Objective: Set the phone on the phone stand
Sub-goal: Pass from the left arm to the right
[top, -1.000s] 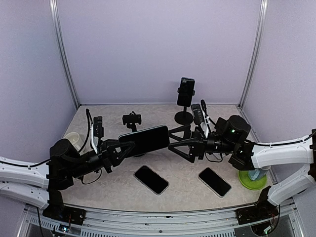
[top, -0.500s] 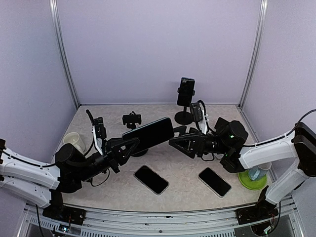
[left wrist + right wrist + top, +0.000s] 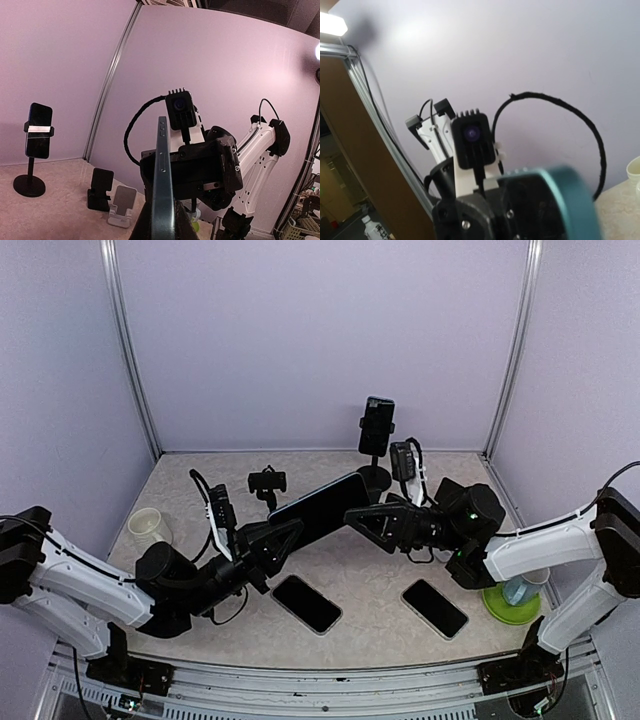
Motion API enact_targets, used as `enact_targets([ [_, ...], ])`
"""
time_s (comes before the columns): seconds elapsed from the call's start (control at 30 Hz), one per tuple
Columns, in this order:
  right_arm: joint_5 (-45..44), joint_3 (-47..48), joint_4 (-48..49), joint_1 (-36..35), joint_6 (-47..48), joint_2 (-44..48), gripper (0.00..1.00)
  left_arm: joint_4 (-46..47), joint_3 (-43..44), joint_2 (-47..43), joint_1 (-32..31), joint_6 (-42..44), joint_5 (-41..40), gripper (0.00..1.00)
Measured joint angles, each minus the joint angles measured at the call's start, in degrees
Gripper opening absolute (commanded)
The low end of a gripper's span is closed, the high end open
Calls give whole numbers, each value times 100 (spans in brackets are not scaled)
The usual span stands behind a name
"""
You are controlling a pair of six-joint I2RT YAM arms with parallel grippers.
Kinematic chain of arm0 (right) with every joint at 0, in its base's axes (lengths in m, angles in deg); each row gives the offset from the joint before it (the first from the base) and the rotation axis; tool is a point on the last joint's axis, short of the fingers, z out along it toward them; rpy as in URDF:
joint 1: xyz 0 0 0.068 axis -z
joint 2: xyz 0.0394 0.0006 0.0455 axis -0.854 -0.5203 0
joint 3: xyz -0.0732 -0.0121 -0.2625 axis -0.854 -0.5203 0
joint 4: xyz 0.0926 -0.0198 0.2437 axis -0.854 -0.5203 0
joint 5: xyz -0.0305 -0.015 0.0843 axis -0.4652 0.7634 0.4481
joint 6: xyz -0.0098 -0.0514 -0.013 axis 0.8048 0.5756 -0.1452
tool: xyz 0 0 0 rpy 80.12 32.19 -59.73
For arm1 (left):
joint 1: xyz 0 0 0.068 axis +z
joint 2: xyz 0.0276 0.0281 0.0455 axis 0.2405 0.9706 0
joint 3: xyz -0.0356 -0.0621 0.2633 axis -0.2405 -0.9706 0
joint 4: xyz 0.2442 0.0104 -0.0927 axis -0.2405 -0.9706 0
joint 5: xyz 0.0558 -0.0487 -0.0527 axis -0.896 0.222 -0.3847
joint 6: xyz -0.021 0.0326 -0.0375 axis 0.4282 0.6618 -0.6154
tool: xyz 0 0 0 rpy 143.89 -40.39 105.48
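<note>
The phone [image 3: 322,508] — a dark slab with a teal-blue edge — is held aloft, tilted, with its right end raised higher than its left. The small black phone stand [image 3: 267,482] is seen upright and unoccupied — just behind the phone's lower left end.

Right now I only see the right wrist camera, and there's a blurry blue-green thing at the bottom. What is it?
Observer: It looks like the phone, gripped in the air by the left tool.
Operator: Are there more phones?
Observer: Yes, a left spare phone and a right spare phone lie flat on the table.
Operator: Where's a stand?
Observer: A short black stand is at the back, left of the tall stand, which already holds a mounted phone.
</note>
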Motion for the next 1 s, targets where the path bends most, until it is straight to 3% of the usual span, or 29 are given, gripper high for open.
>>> enact_targets([
  [0.5, -310, 17, 282, 28, -26, -22, 65, 1021, 339, 909, -249, 35, -494, 0],
  [1.0, 221, 26, 20, -42, 223, 157, 61, 564, 776, 933, -249, 20, 13, 0],
])
